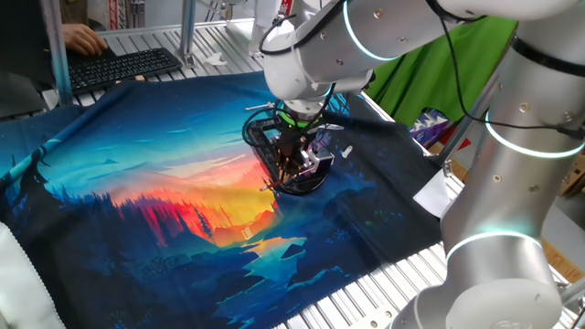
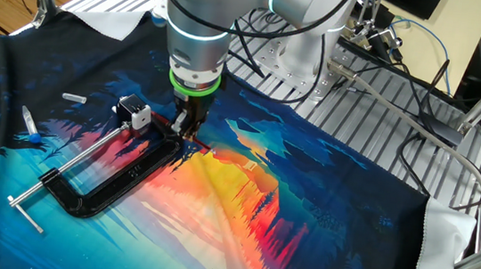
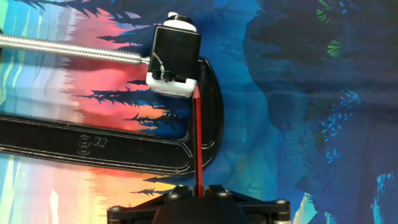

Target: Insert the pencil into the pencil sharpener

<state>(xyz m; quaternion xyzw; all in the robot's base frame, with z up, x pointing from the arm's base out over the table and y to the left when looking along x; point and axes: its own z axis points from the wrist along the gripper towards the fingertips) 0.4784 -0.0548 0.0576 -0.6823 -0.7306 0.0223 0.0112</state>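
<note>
Printed cloth [image 2: 322, 206] in blue, orange and red, showing a sunset forest scene, covers the slatted metal table [image 2: 376, 122] and fills the hand view from edge to edge. Nearest in that view, at the bottom centre of the frame, sits the black gripper [image 3: 200, 190], its jaws clenched on the middle part of the pencil [image 3: 197, 140]. From there the thin red stick runs straight up the frame, crossing the curved end of the black C-clamp [image 3: 93, 146], which lies flat on the cloth and stretches away to the left edge. Higher up, the pencil's tip meets the lower right corner of the pencil sharpener [image 3: 176, 56], a block with a black face and white edges; whether the tip has entered the hole cannot be told. Touching the block's left side, the clamp's silver threaded rod [image 3: 68, 51] reaches in from the upper left.

From the other fixed view, the gripper [image 2: 189, 127] hangs straight down from the silver arm [image 2: 199, 32] in the upper middle of the frame, with the sharpener [image 2: 135, 111] just to its left and the clamp [image 2: 119, 180] spreading toward the lower left. Farther off, at the left edge, small white and blue-tipped items [image 2: 31, 121] lie on the cloth. In the upper left of one fixed view, a keyboard [image 1: 123, 66] rests beyond the cloth, a person's hand [image 1: 84, 38] on it.
</note>
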